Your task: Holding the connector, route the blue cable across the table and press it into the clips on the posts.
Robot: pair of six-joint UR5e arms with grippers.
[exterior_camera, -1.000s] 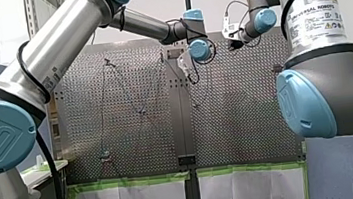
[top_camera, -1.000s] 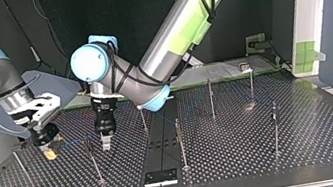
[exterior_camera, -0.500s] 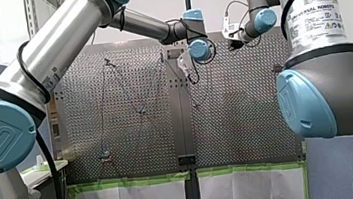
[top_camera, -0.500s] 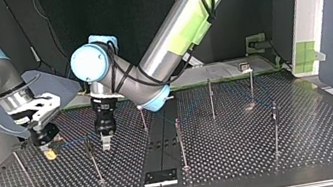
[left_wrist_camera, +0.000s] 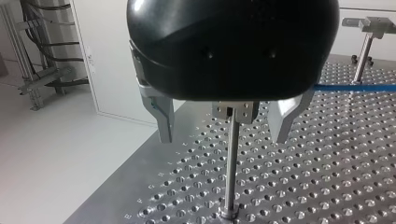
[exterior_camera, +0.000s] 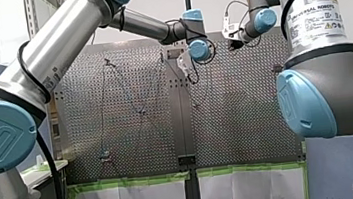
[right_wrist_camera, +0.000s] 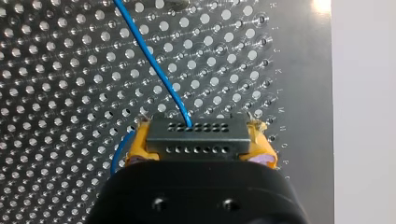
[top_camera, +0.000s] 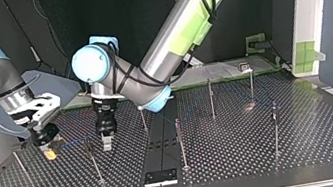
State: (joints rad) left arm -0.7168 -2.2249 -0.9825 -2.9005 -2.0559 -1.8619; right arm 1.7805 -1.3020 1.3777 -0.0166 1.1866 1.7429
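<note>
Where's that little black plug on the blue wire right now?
The connector is clamped between the yellow pads of my right end effector, at the top view's left, over the perforated table.

The front view looked from behind the arms (exterior_camera: 57, 37) over the perforated table (exterior_camera: 247, 121); the top view faced back across it. Both wrist cameras hung close above that table.
</note>
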